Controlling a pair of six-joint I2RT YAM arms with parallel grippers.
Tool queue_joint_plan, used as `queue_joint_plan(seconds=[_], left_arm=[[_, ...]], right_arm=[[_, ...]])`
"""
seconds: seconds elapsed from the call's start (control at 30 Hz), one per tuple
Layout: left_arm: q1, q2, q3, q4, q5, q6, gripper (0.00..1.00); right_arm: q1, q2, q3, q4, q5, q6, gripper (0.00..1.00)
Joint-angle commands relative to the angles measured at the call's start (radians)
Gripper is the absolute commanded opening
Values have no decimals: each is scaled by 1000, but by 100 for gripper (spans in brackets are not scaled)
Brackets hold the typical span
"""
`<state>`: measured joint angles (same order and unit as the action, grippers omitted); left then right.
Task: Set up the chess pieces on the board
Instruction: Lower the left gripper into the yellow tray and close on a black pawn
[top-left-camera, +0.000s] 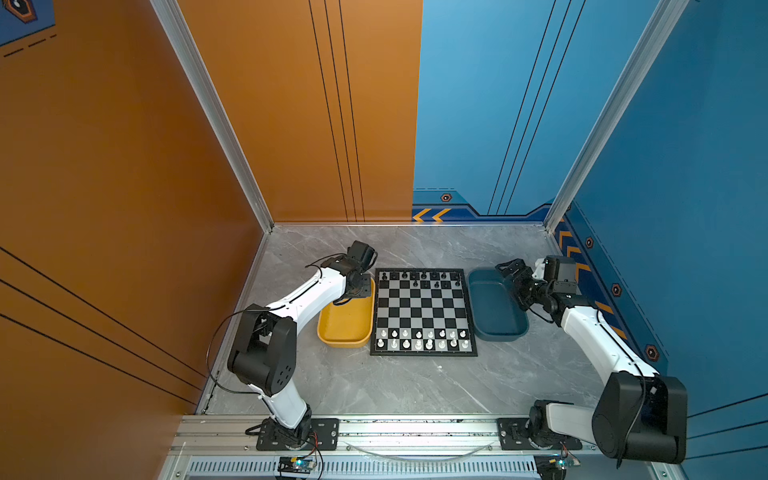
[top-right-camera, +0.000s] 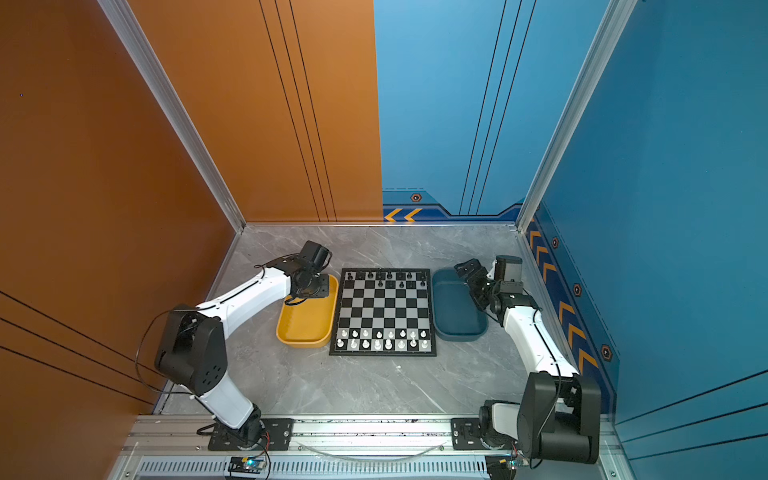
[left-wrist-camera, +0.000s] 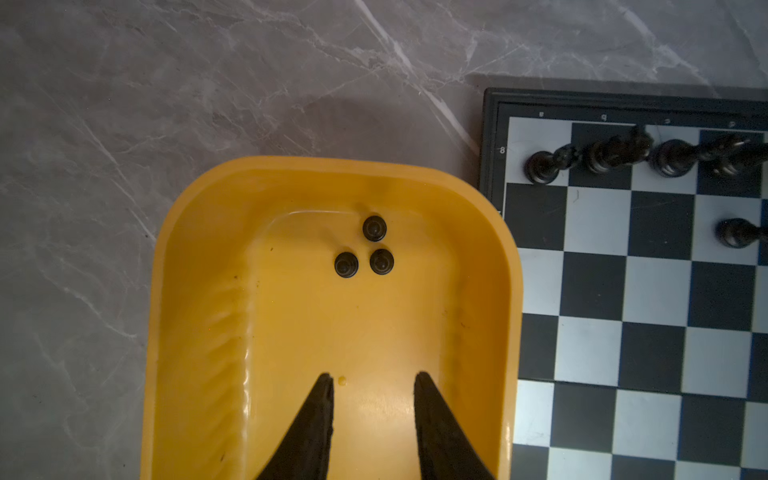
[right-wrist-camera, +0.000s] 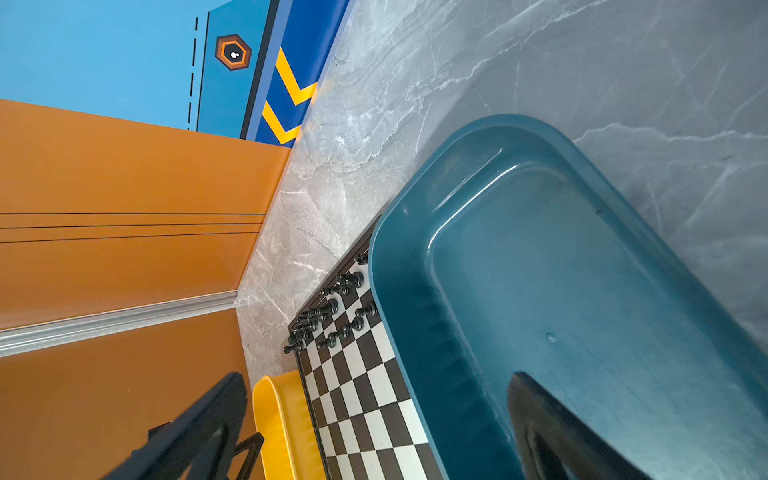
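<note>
Three black pawns sit just ahead of the left claw — jaws apart, empty — pick-up time: ease forward, pinch one.

Left gripper, right gripper: jaws apart.

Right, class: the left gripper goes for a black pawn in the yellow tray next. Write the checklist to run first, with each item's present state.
1. Left gripper open, holding nothing: ok.
2. Black pawns upright in the yellow tray: ok, three stand there.
3. Gripper over a pawn: not ok, they lie ahead of its fingertips.
4. Finger room around one pawn: not ok, they are bunched.
5. Free pawn-row squares on the board: ok, nearest the tray.
6. Right gripper clear of the board: ok, over the dark blue tray.
</note>
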<state>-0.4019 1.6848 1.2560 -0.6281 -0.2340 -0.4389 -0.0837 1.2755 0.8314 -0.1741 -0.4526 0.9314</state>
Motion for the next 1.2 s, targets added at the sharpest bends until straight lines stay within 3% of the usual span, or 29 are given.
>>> queue_joint_plan(seconds=[0.0, 1.17], left_arm=[[24, 19, -26, 44, 25, -20, 35], [123, 175, -26, 147, 88, -18, 29]], right_arm=[[9, -10, 20, -14, 2, -13, 100], [19, 15, 33, -18, 14, -13, 100]])
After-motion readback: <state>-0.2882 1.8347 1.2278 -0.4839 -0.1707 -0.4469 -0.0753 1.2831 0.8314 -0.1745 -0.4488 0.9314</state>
